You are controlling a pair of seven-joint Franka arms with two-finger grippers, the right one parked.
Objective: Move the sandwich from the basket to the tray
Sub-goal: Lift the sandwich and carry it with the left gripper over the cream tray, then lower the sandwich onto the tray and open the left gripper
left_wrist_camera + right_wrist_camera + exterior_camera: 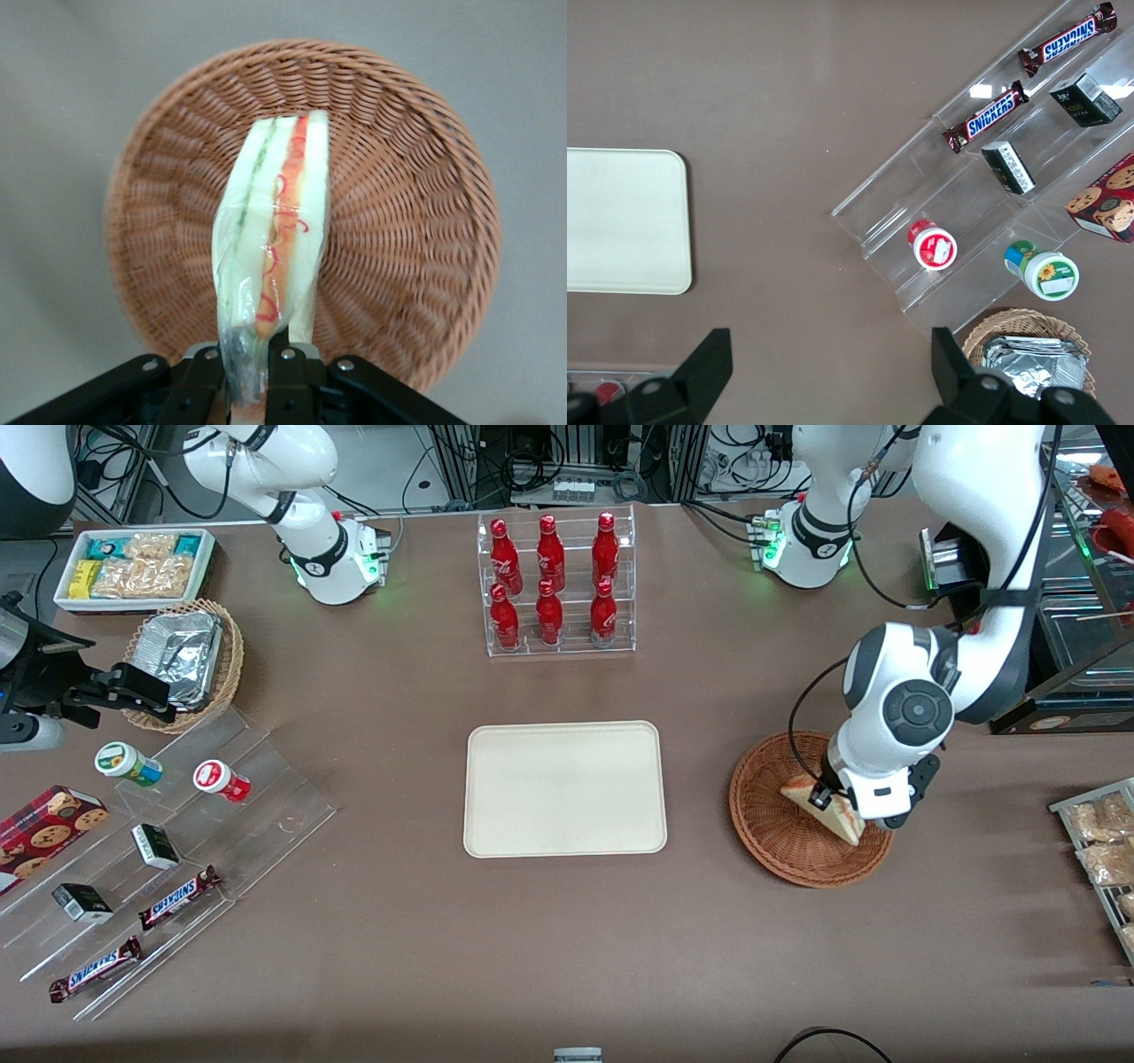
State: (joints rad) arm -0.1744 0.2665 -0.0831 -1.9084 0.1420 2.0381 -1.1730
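A brown matte table surface (372,921) fills most of the front view. Racks with tangled black cables (532,460) stand along the table edge farthest from the front camera. Lighting is even and diffuse, and objects cast soft shadows.

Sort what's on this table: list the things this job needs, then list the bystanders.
Job: sandwich, pinched in the gripper above the basket; tray, nothing on it.

Bystanders: red bottles, foil containers, Snickers bars, cookie box, snack bin.
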